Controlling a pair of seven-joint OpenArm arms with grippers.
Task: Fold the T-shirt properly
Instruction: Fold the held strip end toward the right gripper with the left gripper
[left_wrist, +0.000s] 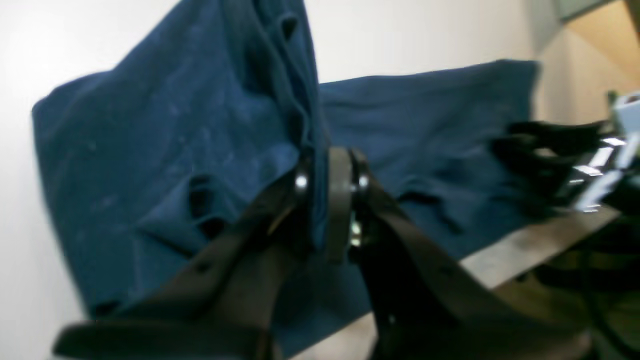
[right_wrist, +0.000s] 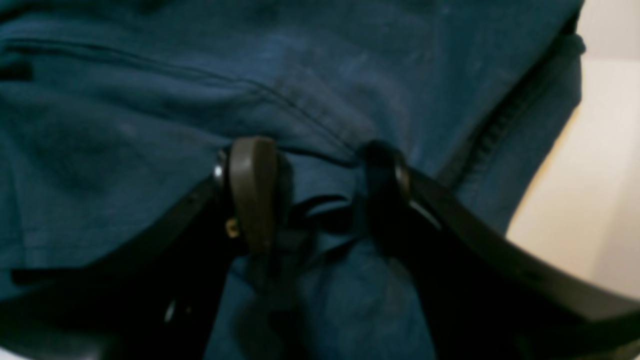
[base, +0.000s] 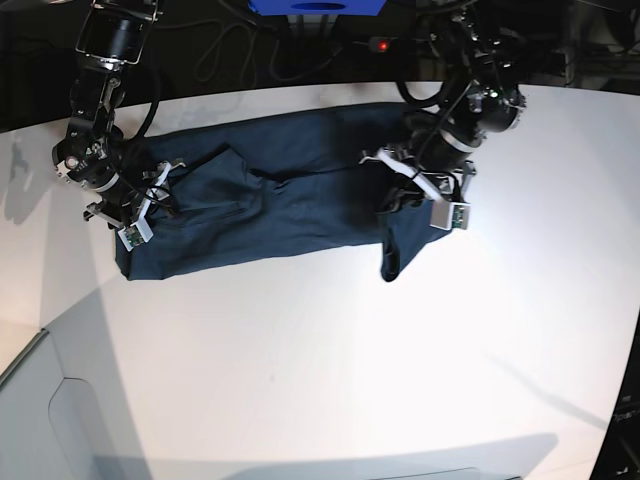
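The dark navy T-shirt (base: 280, 205) lies stretched sideways across the white table (base: 350, 350). My left gripper (base: 398, 197) is shut on a fold of the T-shirt (left_wrist: 175, 125) at its right end and holds it raised, so cloth hangs down beside the gripper (left_wrist: 327, 185). My right gripper (base: 163, 192) is at the shirt's left end. In the right wrist view its fingers (right_wrist: 252, 195) stand apart on the T-shirt (right_wrist: 150, 100), with creased cloth between them, near a seam.
A blue box (base: 315, 6) and black cables (base: 230, 50) sit behind the table's far edge. The table's left front edge (base: 40, 335) drops off to a grey floor. The other arm (left_wrist: 550, 160) shows at the right of the left wrist view.
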